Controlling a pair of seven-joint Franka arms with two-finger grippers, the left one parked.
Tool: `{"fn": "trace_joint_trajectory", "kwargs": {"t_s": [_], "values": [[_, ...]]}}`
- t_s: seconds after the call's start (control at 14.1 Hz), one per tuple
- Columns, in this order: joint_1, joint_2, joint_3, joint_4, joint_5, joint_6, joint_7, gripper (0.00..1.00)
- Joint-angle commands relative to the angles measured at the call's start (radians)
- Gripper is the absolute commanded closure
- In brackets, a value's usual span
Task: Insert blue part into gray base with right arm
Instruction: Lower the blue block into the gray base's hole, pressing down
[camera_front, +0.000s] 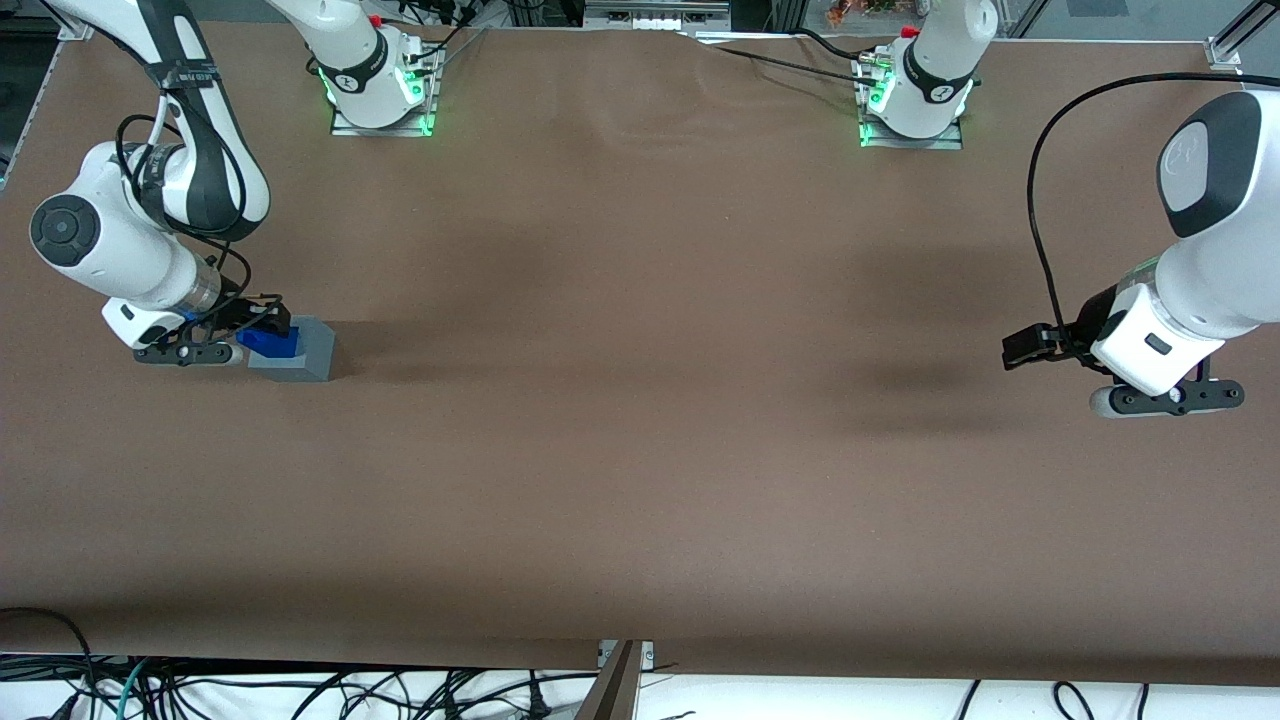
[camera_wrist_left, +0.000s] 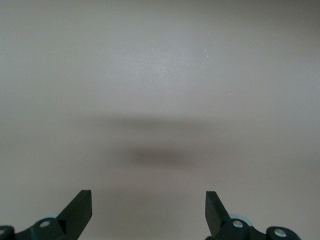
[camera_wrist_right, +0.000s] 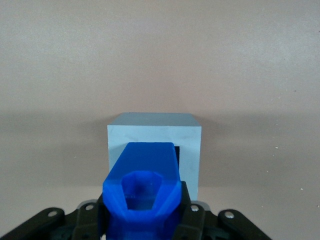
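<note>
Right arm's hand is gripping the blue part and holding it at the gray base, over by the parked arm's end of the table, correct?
Not quite: the hand grips the blue part at the gray base, but at the working arm's end of the table, as the front view shows.

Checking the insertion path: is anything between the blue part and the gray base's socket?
Nothing visible. The gripper holds the blue part right at the gray base, its tip at the socket opening.
</note>
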Motion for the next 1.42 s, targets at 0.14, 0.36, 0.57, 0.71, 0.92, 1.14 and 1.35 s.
{"fn": "trace_joint_trajectory", "kwargs": {"t_s": [0.14,0.36,0.57,0.71,0.92,1.14,1.35], "values": [[-0.005,0.01,0.006,-0.052,0.021,0.057,-0.02,0.78],[-0.005,0.008,0.006,-0.052,0.021,0.057,-0.02,0.78],[-0.005,0.004,0.006,-0.052,0.021,0.054,-0.02,0.78],[-0.005,0.002,0.006,-0.048,0.018,0.055,-0.021,0.78],[-0.005,0.001,0.006,-0.045,0.016,0.054,-0.021,0.78],[-0.005,-0.004,0.006,-0.046,0.018,0.046,-0.021,0.78],[-0.005,-0.01,0.006,-0.046,0.018,0.026,-0.021,0.78]]}}
